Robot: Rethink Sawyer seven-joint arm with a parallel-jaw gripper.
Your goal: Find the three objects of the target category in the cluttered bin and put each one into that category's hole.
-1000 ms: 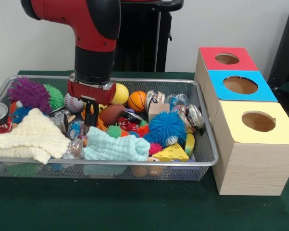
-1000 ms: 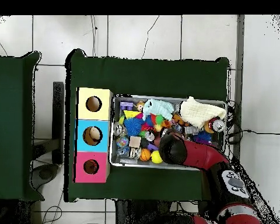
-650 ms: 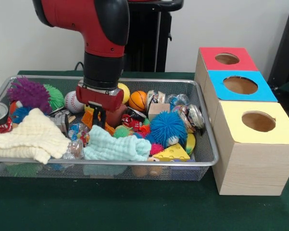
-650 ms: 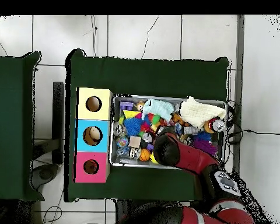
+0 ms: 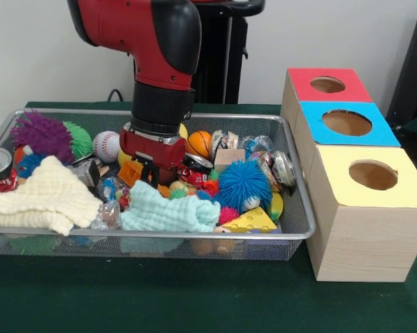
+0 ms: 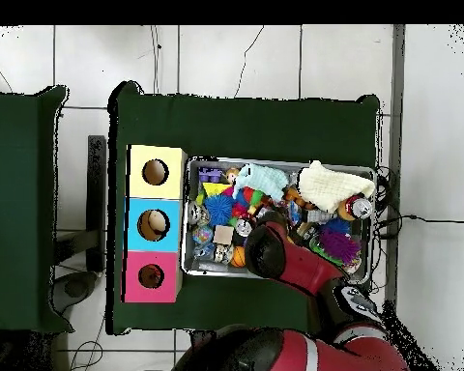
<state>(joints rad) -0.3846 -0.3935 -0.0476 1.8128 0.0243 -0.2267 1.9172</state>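
The counter (image 5: 194,305) under green cloth fills the frame's lower part. On it at centre left sits the wire bin (image 5: 291,229), crammed with toys, with the three-hole sorting box (image 5: 354,236) to its right: red top at the back, blue in the middle, yellow nearest. The red arm (image 5: 159,62) drops from the upper left into the bin's middle. Its claw (image 5: 150,173) is buried among toys beside an orange piece (image 5: 130,172); it is closed, but whether it is gripping anything cannot be told. No target is identifiable; candidates lie in the pile, such as the orange ball (image 5: 199,144) and baseball (image 5: 106,146). The risk, I judge, is dragging the mint cloth (image 5: 166,211) or neighbouring toys upward, since everything is packed tight.
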